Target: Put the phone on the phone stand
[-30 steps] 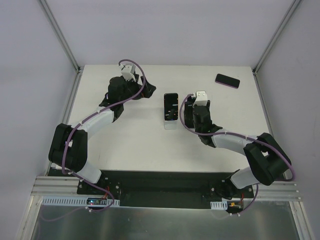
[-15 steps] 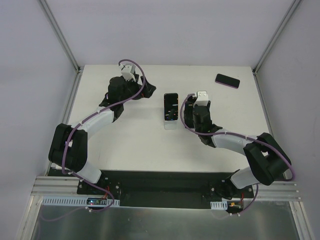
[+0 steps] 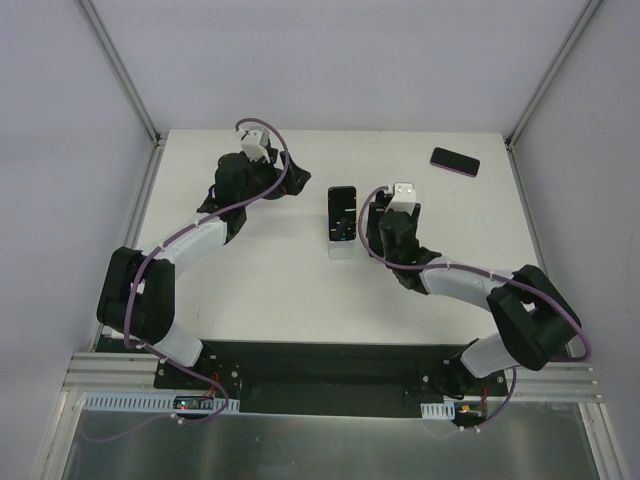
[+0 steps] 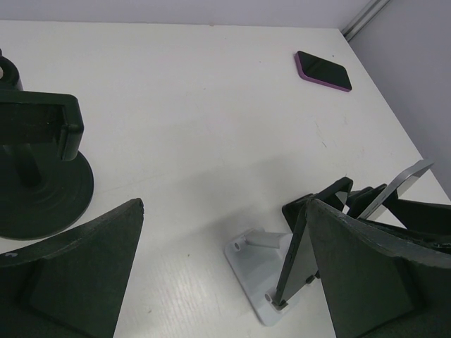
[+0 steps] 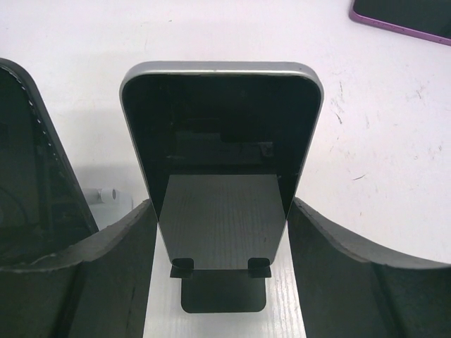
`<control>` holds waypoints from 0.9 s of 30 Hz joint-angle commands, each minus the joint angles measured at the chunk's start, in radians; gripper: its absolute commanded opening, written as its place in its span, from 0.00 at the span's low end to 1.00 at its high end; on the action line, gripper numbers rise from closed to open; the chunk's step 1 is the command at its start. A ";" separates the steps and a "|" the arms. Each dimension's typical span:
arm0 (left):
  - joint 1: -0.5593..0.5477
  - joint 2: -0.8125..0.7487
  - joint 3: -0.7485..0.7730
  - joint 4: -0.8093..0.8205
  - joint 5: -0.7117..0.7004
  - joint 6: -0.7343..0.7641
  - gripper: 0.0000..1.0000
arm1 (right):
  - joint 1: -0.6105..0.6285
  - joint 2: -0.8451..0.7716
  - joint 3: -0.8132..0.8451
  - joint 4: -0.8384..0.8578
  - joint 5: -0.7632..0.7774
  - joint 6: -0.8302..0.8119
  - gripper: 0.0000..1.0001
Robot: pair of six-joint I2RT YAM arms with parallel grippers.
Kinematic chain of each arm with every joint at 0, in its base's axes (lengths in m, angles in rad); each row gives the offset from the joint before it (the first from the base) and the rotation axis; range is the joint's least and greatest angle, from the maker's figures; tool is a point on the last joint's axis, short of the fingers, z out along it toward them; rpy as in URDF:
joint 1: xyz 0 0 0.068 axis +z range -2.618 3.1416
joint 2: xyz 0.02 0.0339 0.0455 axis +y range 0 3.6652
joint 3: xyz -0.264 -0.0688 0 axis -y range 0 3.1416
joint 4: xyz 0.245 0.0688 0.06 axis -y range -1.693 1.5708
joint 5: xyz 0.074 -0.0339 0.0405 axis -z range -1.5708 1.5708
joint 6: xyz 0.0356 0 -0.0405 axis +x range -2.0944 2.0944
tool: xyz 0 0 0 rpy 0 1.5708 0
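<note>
A black phone point(image 3: 342, 212) stands tilted back on the white phone stand point(image 3: 340, 247) in the middle of the table, its lower edge held by the stand's two small tabs. In the right wrist view the phone point(image 5: 222, 162) fills the middle, above the stand's base point(image 5: 158, 306). My right gripper point(image 3: 364, 225) is closed on the phone, with a finger on each side of the phone's lower half. My left gripper point(image 3: 290, 180) is open and empty at the back left; its view shows the stand point(image 4: 257, 264) and the phone point(image 4: 292, 250) edge-on.
A second phone in a purple case point(image 3: 455, 161) lies flat at the back right, also visible in the left wrist view point(image 4: 323, 70). A black round-based holder point(image 4: 42, 176) stands by my left gripper. The table's back and side edges meet grey walls.
</note>
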 commanded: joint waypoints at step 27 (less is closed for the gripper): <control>0.023 -0.184 0.071 -0.215 -0.049 0.050 0.99 | 0.011 -0.585 0.096 -0.962 -0.396 0.153 0.96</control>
